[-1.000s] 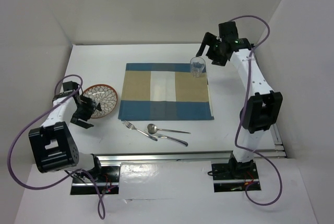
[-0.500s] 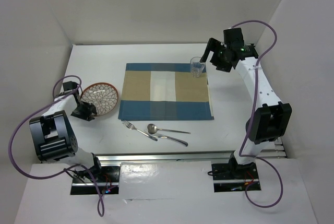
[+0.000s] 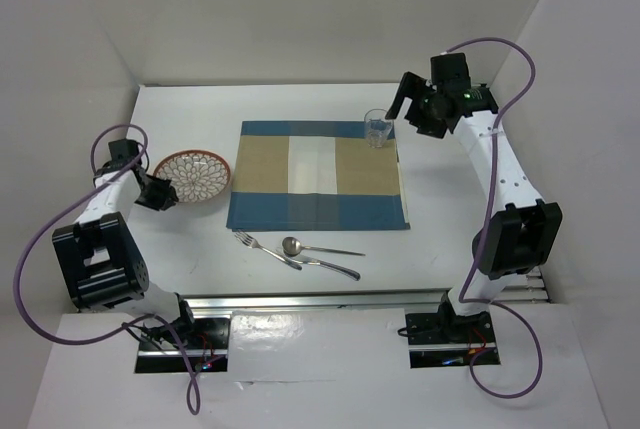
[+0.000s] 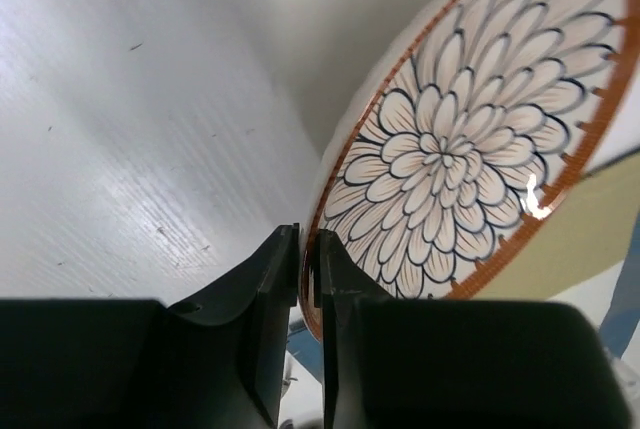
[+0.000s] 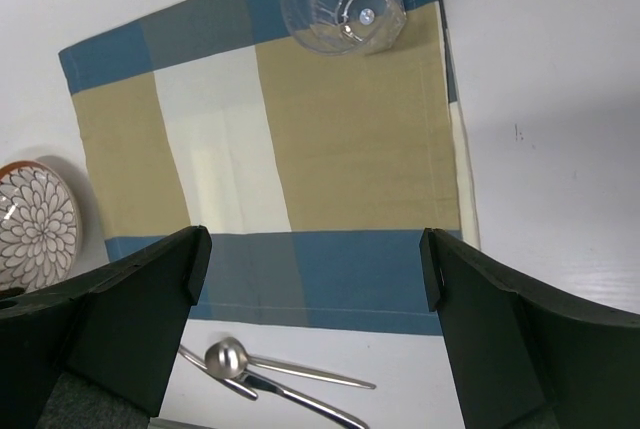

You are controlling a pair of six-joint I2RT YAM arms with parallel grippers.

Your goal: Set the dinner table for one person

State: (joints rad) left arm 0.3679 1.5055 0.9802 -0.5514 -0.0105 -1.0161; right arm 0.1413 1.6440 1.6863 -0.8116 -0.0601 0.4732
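The worktop (image 3: 200, 249) spans the scene under both arms. At its left, your left end effector (image 4: 308, 249) has just clamped on the rim of the plate (image 4: 450, 149), so it looks ready to carry to the placemat (image 3: 318, 177). Your right end effector (image 3: 405, 104) hangs wide apart by the glass (image 3: 377, 129), far right.

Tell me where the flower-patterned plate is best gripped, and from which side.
Pinch the orange rim on the left edge of the plate, coming in from the left over bare table. It is shallow and wide, so only the thin rim fits between jaws. The left gripper is pinched on that rim.
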